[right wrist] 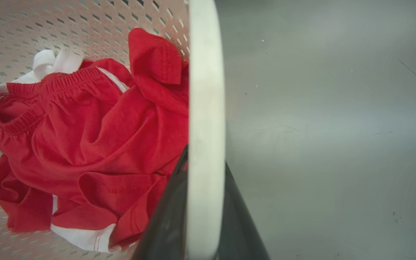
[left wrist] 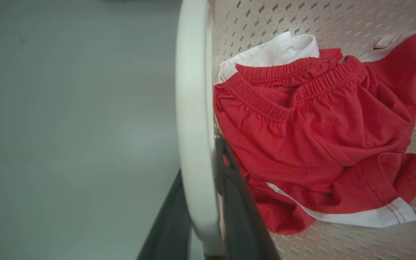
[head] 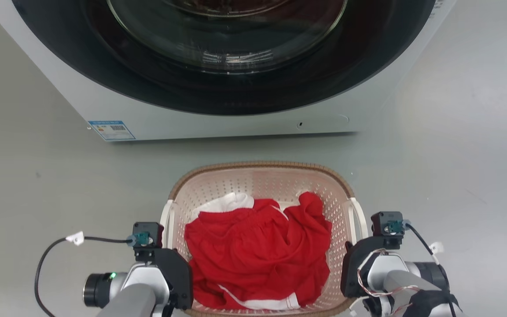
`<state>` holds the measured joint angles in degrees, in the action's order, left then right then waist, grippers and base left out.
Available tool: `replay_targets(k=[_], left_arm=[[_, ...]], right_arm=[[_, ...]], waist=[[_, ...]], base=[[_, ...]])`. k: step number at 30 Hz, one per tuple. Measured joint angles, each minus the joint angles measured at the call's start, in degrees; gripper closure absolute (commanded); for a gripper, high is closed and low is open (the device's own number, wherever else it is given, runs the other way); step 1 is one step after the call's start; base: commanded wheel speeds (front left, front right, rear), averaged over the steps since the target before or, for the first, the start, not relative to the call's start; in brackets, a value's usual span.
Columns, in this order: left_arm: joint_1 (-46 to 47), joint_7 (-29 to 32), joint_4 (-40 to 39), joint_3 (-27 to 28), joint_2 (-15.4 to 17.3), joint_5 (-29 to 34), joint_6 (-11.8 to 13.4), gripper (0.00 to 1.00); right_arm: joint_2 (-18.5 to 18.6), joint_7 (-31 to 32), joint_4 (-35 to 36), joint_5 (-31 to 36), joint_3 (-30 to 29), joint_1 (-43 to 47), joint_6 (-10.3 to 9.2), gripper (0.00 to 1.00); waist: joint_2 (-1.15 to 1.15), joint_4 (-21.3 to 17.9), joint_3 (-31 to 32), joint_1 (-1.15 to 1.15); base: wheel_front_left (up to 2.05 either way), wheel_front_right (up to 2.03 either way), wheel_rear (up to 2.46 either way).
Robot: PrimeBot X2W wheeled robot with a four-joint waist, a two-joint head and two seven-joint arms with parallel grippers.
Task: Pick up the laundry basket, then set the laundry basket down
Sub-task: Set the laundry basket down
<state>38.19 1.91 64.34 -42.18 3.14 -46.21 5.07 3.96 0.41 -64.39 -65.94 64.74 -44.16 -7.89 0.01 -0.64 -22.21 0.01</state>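
Laundry basket (head: 262,181) was seen in the head view on the robot's side of the washer (head: 236,123), near its front, with a strip of grey floor (head: 38,176) between them. It was centred between the two arms, with its brown woven-look rim and perforated pale walls partly in sight. Whether it was resting on the floor or raised just off it could not be told.

Red shorts (head: 253,255) with an elastic waistband and white trim were heaped inside the laundry basket, and a white garment (head: 231,202) was tucked under them at the far left.

In the left wrist view, the left gripper (left wrist: 200,162) was closed narrowly about the left handle (left wrist: 193,108). One dark finger lay on the outer side of the white loop and the other on the inner side, next to the clothes, and both were pressed against it. In the right wrist view, the right gripper (right wrist: 206,159) was clamped in the same way on the right handle (right wrist: 206,90), with a finger on each side of the loop.

A blue and white label (head: 111,130) was stuck to the washer's lower left corner, and its dark round door (head: 227,44) was shut.
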Motion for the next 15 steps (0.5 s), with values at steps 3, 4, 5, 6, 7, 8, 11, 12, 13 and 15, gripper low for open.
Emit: replay_targets(k=[3,4,5,6,7,8,11,12,13,15], left_arm=[[2.52,-0.08,-0.01,0.16,0.13,0.43,0.04,1.0],[3.3,-0.1,-0.02,0.22,0.2,0.51,0.04,1.0],[4.02,-0.25,-0.02,0.25,0.27,0.51,0.04,1.0],[4.71,-0.52,-0.02,0.31,0.33,0.54,0.05,1.0],[5.42,-0.52,-0.02,0.4,0.41,0.59,0.04,1.0],[6.15,-0.53,-0.02,0.45,0.49,0.59,0.04,1.0],[7.6,-0.76,-0.01,0.6,0.65,0.6,0.04,1.0],[8.34,-0.99,-0.01,0.76,0.73,0.6,0.04,1.0],[9.1,-1.08,-0.02,1.0,0.76,0.6,0.04,1.0],[10.61,-1.1,-0.02,1.32,0.88,0.6,0.04,1.0]], right_arm=[[0.01,-0.07,-0.35,0.16,-0.18,-2.57,0.0,1.0],[0.01,-0.09,-0.45,0.4,-0.3,-3.41,0.0,1.0],[0.01,-0.27,-0.55,0.44,-0.38,-4.2,0.0,1.0],[0.0,-0.53,-0.63,0.44,-0.42,-5.02,0.0,1.0],[0.0,-0.55,-0.71,0.45,-0.46,-5.89,0.0,1.0],[0.0,-0.56,-0.79,0.49,-0.53,-6.78,0.0,1.0],[0.0,-0.76,-0.97,0.9,-0.63,-8.47,0.0,1.0],[0.0,-1.03,-1.08,0.99,-0.66,-9.26,0.0,1.0],[-0.01,-1.19,-1.18,1.02,-0.74,-10.0,0.01,1.0],[-0.02,-1.57,-1.42,1.05,-0.8,-11.35,0.02,1.0]], waist=[[0.0,-0.02,-2.43,0.0],[0.0,-0.03,-3.27,0.0],[0.0,-0.04,-4.08,0.0],[0.0,-0.05,-4.93,0.0],[0.0,-0.06,-5.76,0.0],[0.0,-0.07,-6.58,0.0],[0.0,-0.08,-8.27,0.0],[0.0,-0.09,-9.13,0.01],[0.0,-0.1,-9.99,0.0],[0.0,-0.11,-11.69,0.01]], base=[[0.0,0.0,0.0],[0.0,0.0,0.0],[0.0,0.0,0.0],[0.0,0.0,0.0],[0.0,0.0,0.0],[0.0,0.0,0.0],[0.0,0.0,0.0],[0.0,0.0,0.0],[0.0,0.0,0.0],[0.0,0.0,0.0]])
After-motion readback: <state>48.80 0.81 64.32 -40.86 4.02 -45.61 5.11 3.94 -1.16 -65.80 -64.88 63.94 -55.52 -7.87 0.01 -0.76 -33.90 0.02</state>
